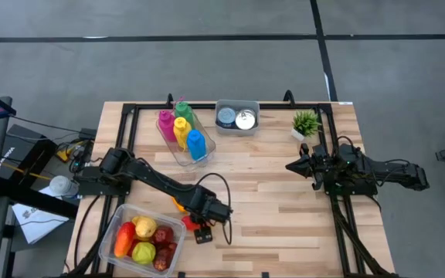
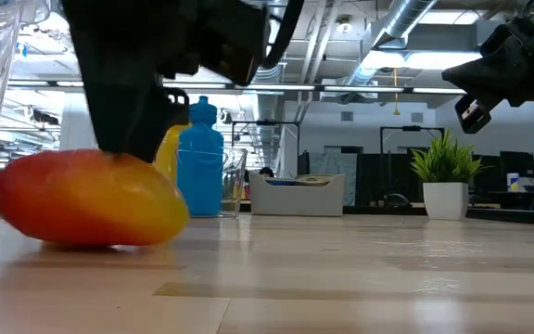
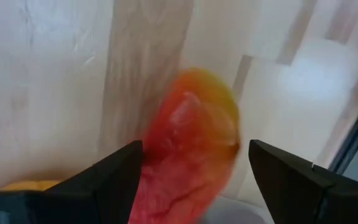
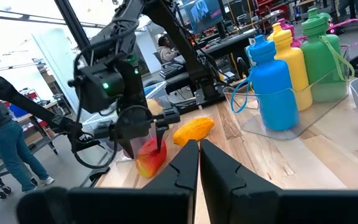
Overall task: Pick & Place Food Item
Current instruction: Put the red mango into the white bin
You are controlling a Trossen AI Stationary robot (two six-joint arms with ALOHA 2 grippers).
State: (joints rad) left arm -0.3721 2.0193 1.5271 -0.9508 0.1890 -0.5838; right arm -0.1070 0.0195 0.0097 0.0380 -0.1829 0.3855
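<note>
A red, orange and yellow fruit (image 2: 86, 199) lies on its side on the wooden table (image 1: 284, 216), just right of the clear tub of fruit (image 1: 145, 239). My left gripper (image 3: 194, 168) points down over it and is open, one finger on each side of the fruit (image 3: 194, 137). In the high view the gripper (image 1: 197, 228) hides most of the fruit (image 1: 187, 222). My right gripper (image 4: 199, 155) is shut and holds nothing; it waits level above the table's right side (image 1: 290, 165). My left gripper straddles the fruit from above, its fingers across the fruit's width. One finger (image 3: 120, 171) stands right against the fruit's side and the other (image 3: 278, 168) is apart from it. Whether any finger touches the fruit I cannot tell. The fruit rests on the table.
An orange food item (image 1: 177, 204) lies just beyond the fruit. A clear tray of coloured bottles (image 1: 184, 135), a grey bin with cans (image 1: 236, 116) and a small potted plant (image 1: 306, 123) stand along the far edge. A person (image 4: 5, 137) shows beyond the table.
</note>
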